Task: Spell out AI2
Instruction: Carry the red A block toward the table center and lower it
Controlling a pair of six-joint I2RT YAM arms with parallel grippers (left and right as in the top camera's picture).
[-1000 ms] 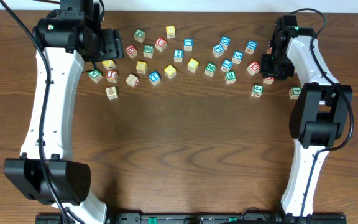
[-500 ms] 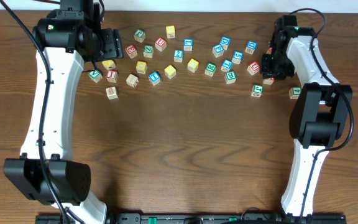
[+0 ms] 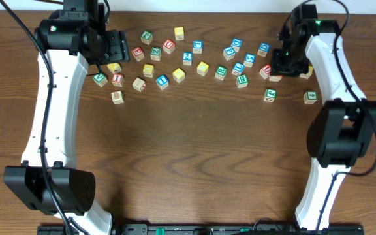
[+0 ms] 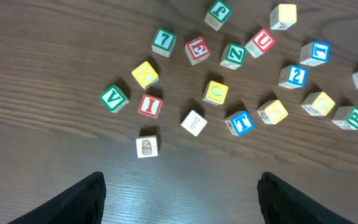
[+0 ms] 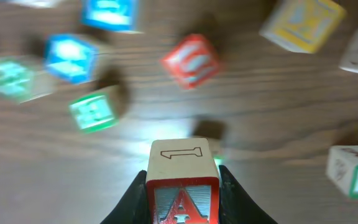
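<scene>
My right gripper is shut on a wooden block with a red letter A and holds it above the table; a 1 is outlined on the block's top face. In the overhead view the right gripper is over the right end of the scattered blocks. A red I block lies near the left end, and it also shows in the overhead view. A blue 2 block lies mid-row, also in the overhead view. My left gripper is open and empty, near the left blocks.
Several letter blocks are scattered along the back of the wooden table. Two green blocks lie nearer the front on the right. A red block and a green block lie below the right gripper, blurred.
The right gripper has risen and moved toward the back of the table, taking the A block up off the wood. The left arm has not moved.
</scene>
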